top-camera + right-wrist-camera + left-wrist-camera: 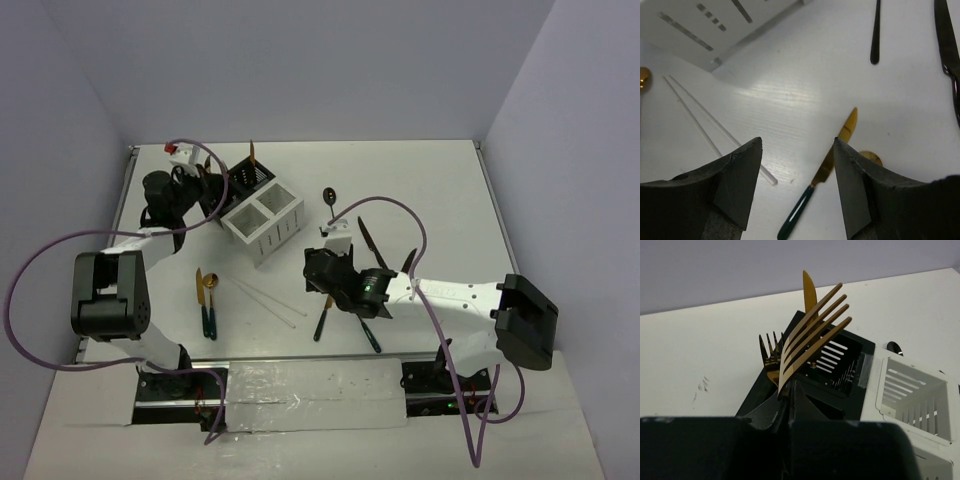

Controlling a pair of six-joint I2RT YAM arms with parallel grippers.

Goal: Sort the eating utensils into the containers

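Nearest the lens: your left gripper (789, 394), jaws clamped on the neck of a gold four-tined fork (786, 365), its handle hidden between the fingers. The tines slant up and to the right above the black slatted two-compartment box (850, 336). A gold knife blade (809, 292) and another gold fork (769, 352) stand in that box. The white slatted box (875, 407) sits just beside it.

Risks, left side:
- You cannot tell which compartment lies under the fork. Let go at this slant and it may land across the rim or divider.
- The tines are close to the standing knife and the other gold fork. A sideways nudge could rattle them out or shift the light box.

Your right gripper (797, 146) hovers spread wide and empty, above a gold-bladed knife with a dark green handle (832, 155) lying flat on the white table (790, 75).

Risks, right side:
- The knife is thin and flat, so the pads may skid off or flick it.
- A gold spoon bowl (871, 157) peeks from behind one finger and could get pinched along with the knife.
- Two thin pale chopsticks (765, 174) end near the other finger. Closing could roll them away.
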